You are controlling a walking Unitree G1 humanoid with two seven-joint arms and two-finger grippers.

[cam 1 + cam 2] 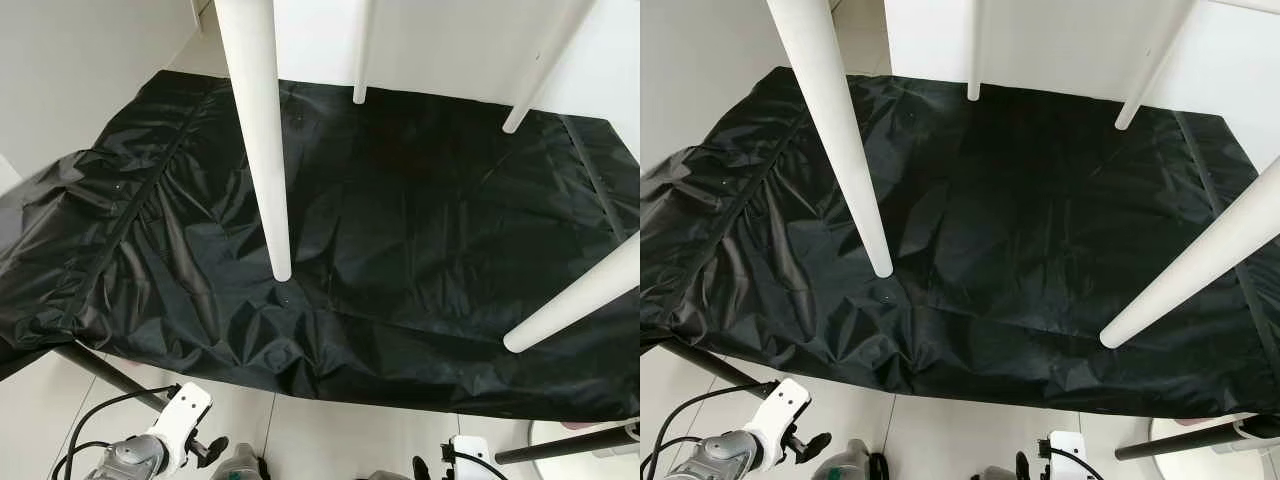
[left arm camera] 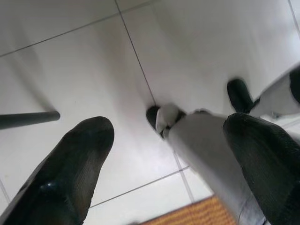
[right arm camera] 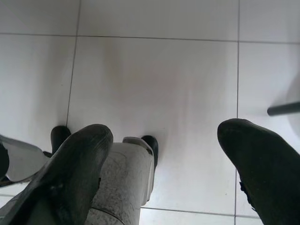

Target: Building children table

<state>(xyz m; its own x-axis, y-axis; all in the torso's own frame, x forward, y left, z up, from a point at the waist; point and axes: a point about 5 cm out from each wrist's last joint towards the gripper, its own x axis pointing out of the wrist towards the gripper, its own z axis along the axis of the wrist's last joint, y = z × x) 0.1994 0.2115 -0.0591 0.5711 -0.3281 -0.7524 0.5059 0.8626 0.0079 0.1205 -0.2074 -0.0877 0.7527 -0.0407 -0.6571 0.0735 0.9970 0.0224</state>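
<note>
- Across the middle I see the black crinkled fabric sheet [image 1: 400,250] spread over a low frame; a dark metal tube leg [image 1: 105,372] of that frame slants out from under its near left edge onto the white tiled floor [image 1: 330,440].
- My left arm hangs low at the near left. In its wrist view the left pincer [image 2: 164,154] is spread wide over the tiles, its black fingers [image 2: 75,168] well apart and holding nothing.
- Left of centre, a long white tapered table leg [image 1: 262,130] comes down from the top of the head view, its rounded tip over the near part of the sheet.
- Further back, a second white leg [image 1: 361,60] ends over the far edge of the sheet, and a third [image 1: 535,85] slants down further right.
- At the right, a fourth white leg [image 1: 580,300] angles in from the edge, its tip over the near right of the sheet. I cannot tell whether any tip touches the fabric.
- My right arm hangs at the near right; the right pincer [image 3: 164,159] is likewise wide apart and empty above the tiles.
</note>
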